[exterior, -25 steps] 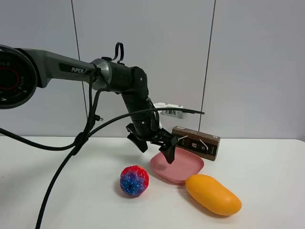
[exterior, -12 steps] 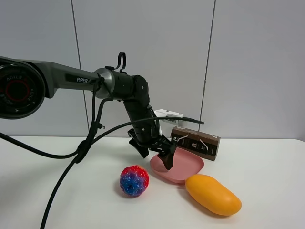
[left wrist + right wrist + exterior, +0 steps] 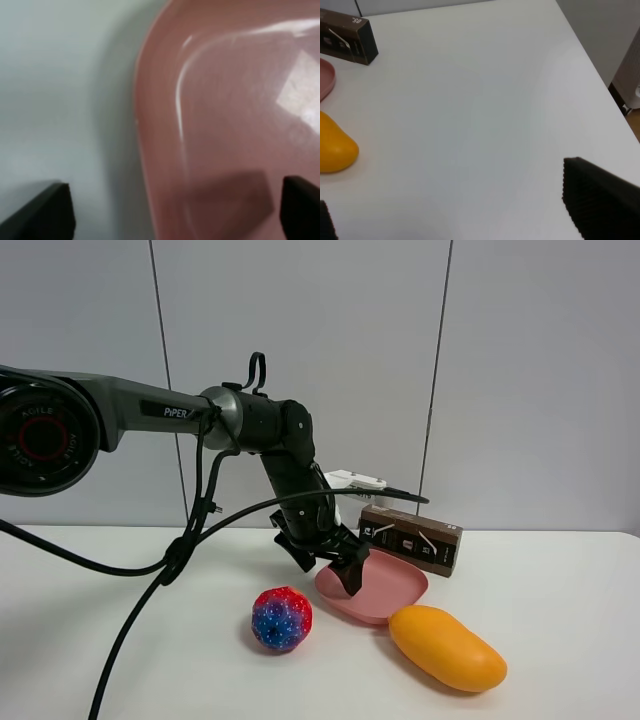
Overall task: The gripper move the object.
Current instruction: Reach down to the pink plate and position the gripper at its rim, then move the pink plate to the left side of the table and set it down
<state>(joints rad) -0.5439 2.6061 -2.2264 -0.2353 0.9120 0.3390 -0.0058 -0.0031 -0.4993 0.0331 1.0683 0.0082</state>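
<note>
The pink plate (image 3: 385, 588) lies on the white table between a speckled ball and a mango. My left gripper (image 3: 326, 565), a black claw on the dark "PIPER" arm (image 3: 180, 410), is open and low over the plate's left rim, one finger outside the rim and one over the plate. In the left wrist view the plate (image 3: 225, 125) fills the right part of the frame, and the gripper (image 3: 172, 212) straddles its rim with fingertips (image 3: 45, 210) far apart. My right gripper (image 3: 460, 215) is open over bare table, away from the plate (image 3: 325, 75).
A red-blue speckled ball (image 3: 281, 618) sits left of the plate. An orange-yellow mango (image 3: 447, 647) lies touching the plate's front right rim, and a brown box (image 3: 411, 537) is just behind the plate. Black cables (image 3: 150, 580) trail across the left of the white table (image 3: 560, 600).
My left gripper has come down, closer to the plate's left rim. The plate, ball, mango and box have not moved.
</note>
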